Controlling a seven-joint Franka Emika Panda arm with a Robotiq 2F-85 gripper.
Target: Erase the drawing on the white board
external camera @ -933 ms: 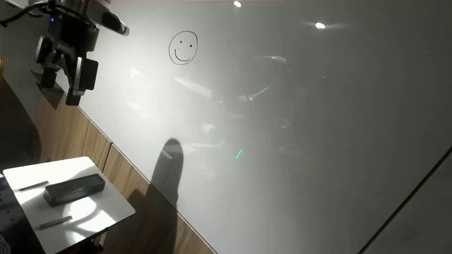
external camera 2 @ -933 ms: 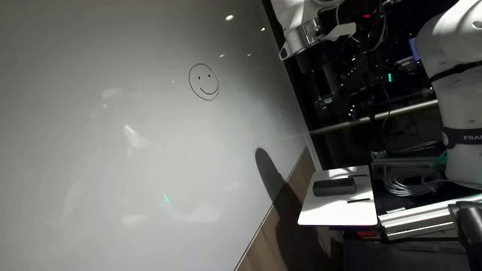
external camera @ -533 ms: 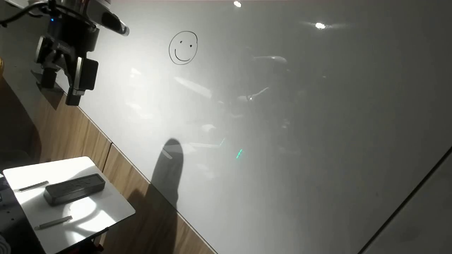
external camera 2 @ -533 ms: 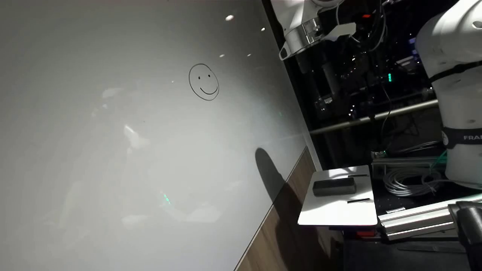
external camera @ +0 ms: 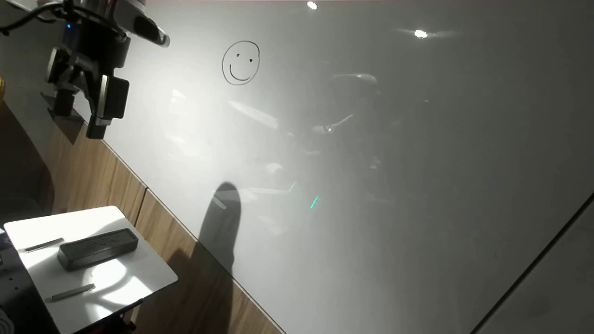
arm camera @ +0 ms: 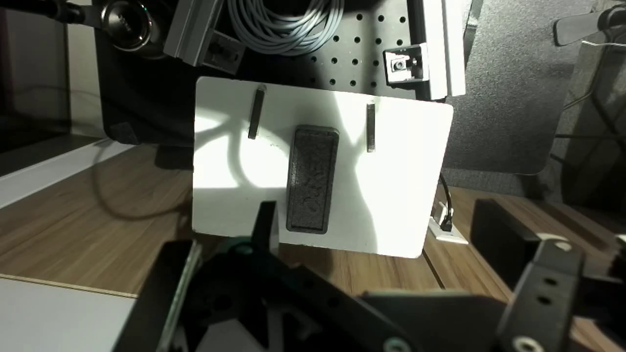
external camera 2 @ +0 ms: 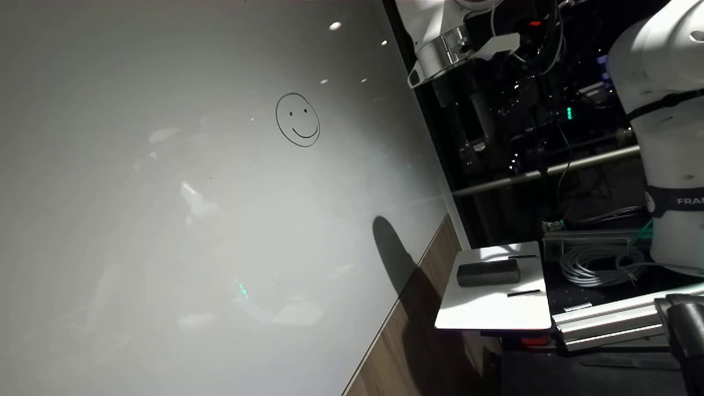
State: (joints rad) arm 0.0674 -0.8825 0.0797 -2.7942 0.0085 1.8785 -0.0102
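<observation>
Pincer is hanging with jaws apart, seemingly above the bench; eraser is lying there; drawing is showing on board.

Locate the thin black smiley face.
In an exterior view, the thin black smiley face is on the glossy white board, above and left of the picture's centre, bright glare spots to its upper right.

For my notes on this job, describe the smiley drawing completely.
The drawing is thin dark linework, apparently marker: a closed outline, oval-looking, around two dot eyes and a curved mouth. Complete and seemingly unsmudged, it sits on the glossy white board, high in both exterior views; nothing covers or touches it.
</observation>
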